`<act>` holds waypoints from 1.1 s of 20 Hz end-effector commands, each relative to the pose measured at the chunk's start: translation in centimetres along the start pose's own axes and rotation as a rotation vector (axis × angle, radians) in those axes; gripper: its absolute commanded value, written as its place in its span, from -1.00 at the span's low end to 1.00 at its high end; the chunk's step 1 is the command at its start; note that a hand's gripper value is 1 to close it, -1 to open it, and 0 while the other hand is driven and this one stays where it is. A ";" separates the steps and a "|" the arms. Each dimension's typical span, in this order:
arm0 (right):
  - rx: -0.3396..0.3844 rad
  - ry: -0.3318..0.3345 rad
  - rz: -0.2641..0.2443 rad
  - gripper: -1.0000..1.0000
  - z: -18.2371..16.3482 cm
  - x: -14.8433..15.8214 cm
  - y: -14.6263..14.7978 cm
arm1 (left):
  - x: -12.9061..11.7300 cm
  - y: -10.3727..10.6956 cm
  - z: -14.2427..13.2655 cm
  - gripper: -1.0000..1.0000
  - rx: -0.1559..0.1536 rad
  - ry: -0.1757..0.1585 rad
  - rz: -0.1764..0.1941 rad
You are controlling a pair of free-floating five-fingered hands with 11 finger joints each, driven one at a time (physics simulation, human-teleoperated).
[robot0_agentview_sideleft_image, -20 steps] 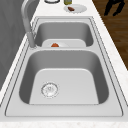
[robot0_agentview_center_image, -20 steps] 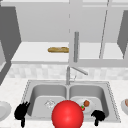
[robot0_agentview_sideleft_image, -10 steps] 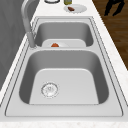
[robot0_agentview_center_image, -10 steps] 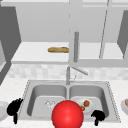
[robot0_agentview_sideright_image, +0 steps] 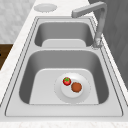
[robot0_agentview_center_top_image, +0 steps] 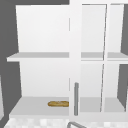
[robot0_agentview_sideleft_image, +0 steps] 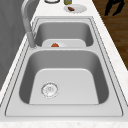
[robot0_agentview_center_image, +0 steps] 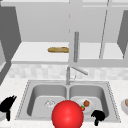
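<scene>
The right hand (robot0_agentview_center_image: 98, 116) hangs at the front edge of the sink (robot0_agentview_center_image: 111, 100), at about 5 o'clock in the front view, with its fingers curled downward and nothing between them. The thing nearest it is a white plate (robot0_agentview_center_image: 92, 106) lying flat on the floor of the right basin, just up and to the left of the hand and apart from it. On the plate sit a small red strawberry (robot0_agentview_sideright_image: 66, 81) and a round brown piece of food (robot0_agentview_sideright_image: 76, 87), side by side and nearly touching, as the right side view shows; there the plate (robot0_agentview_sideright_image: 62, 92) lies in the nearer basin, toward 5 o'clock of its floor. The left hand (robot0_agentview_center_image: 8, 105) hovers at 8 o'clock in the front view, over the counter (robot0_agentview_center_image: 10, 86) outside the left rim of the sink, its fingers spread apart and holding nothing. A red ball (robot0_agentview_center_image: 67, 115) sits at 6 o'clock in the front view, low and in front of the divider between the basins, between the two hands. The faucet (robot0_agentview_center_image: 71, 73) rises behind the divider, its spout angled toward the right basin. The left basin shows a round drain (robot0_agentview_sideleft_image: 49, 89) in its floor. In the left side view a hand (robot0_agentview_sideleft_image: 113, 6) shows at 1 o'clock beyond the counter's edge, near a second small plate (robot0_agentview_sideleft_image: 80, 8) with a brown bit on it. Above the sink an open cabinet holds a long bread loaf (robot0_agentview_center_top_image: 58, 103) on its bottom shelf (robot0_agentview_center_top_image: 32, 106).
</scene>
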 end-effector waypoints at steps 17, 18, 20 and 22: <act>0.000 0.000 0.000 0.00 0.0 0.0 0.0 | -3.2 1.7 12.9 -1.00 0.015 -0.037 0.042; 0.000 0.000 0.000 0.00 0.0 0.0 0.0 | -3.4 1.8 13.4 -1.00 0.019 -0.037 0.044; 0.000 0.000 0.000 0.00 0.0 0.0 0.0 | -3.5 2.1 14.5 -1.00 0.019 -0.036 0.042; 0.000 0.000 0.000 0.00 0.0 0.0 0.0 | -3.6 2.5 15.6 -1.00 0.015 -0.038 0.040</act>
